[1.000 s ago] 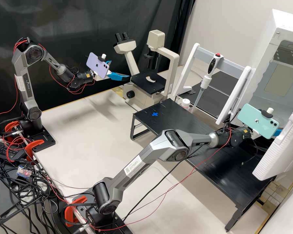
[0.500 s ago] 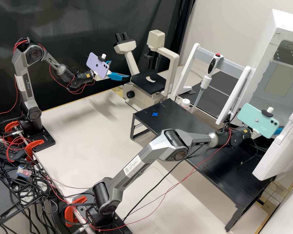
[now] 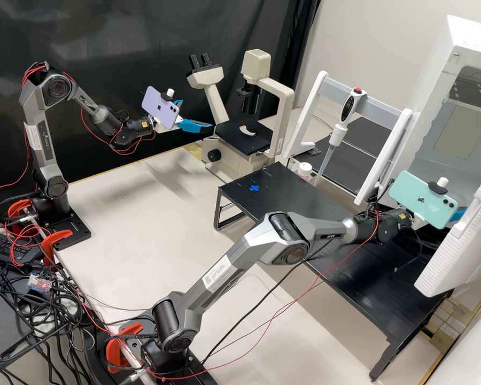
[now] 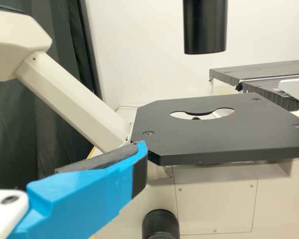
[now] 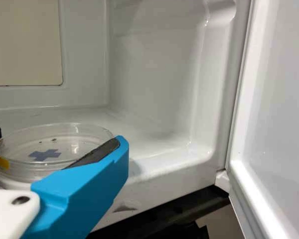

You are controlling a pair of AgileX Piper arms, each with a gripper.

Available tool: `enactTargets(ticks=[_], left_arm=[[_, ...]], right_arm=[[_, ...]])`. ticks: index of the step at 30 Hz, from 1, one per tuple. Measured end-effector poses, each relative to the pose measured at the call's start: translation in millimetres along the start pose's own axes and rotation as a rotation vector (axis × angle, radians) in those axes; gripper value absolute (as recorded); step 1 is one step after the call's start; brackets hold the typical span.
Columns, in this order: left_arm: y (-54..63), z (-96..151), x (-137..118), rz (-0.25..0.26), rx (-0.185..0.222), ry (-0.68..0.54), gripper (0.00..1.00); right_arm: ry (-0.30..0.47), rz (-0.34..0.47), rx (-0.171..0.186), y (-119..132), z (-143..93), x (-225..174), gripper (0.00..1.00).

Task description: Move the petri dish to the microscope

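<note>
The left gripper (image 3: pixel 196 114) stands open beside the microscope (image 3: pixel 244 136) in the high view. In the left wrist view, one blue finger (image 4: pixel 87 191) lies before the microscope's black stage (image 4: pixel 219 134), which holds nothing. The right gripper (image 3: pixel 456 216) is at the white chamber's opening, mostly behind a green phone. In the right wrist view, the right gripper (image 5: pixel 57 137) has its fingers against opposite sides of the clear petri dish (image 5: pixel 62 154), shut on it. The dish lies level over the chamber floor, a blue cross visible through it. One finger hides part of its rim.
The white chamber (image 3: pixel 459 43) has its door (image 3: pixel 465 240) swung out beside the right gripper. A low black table (image 3: pixel 304 206) with a blue cross stands between chamber and microscope. Behind it, a pipette (image 3: pixel 339 128) hangs on a white frame, near a small white-capped bottle (image 3: pixel 304 170).
</note>
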Motion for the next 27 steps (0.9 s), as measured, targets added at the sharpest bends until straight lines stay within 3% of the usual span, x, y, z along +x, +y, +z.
enactTargets(ticks=[15,18,27], left_arm=[[0.0,0,0,0.0,0.0,0.0,1.0],[0.0,0,0,0.0,0.0,0.0,1.0],[0.0,0,0,0.0,0.0,0.0,1.0]], right_arm=[[0.024,0.014,0.007,21,4,-31,0.0],[0.034,0.023,0.037,25,5,-47,0.0],[0.054,0.059,0.076,23,7,-98,0.0]])
